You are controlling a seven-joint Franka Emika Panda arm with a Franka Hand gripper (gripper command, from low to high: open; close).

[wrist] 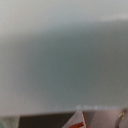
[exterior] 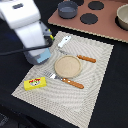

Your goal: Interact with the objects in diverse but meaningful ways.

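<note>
In the exterior view my gripper hangs well up over the left edge of the woven placemat; the white arm hides its fingers. A yellow piece, perhaps the banana, peeks out beside the arm. A pale blue-and-white carton lies on the mat's far part. The flat yellow box with red print rests at the mat's near left corner. The grey-blue pot stands on the toy stove. A blurred pale surface fills nearly all of the wrist view.
A tan plate sits mid-mat, with an orange-handled knife behind it and an orange-handled fork in front. The brown toy stove with black burners runs along the back, with a beige bowl at the exterior view's right.
</note>
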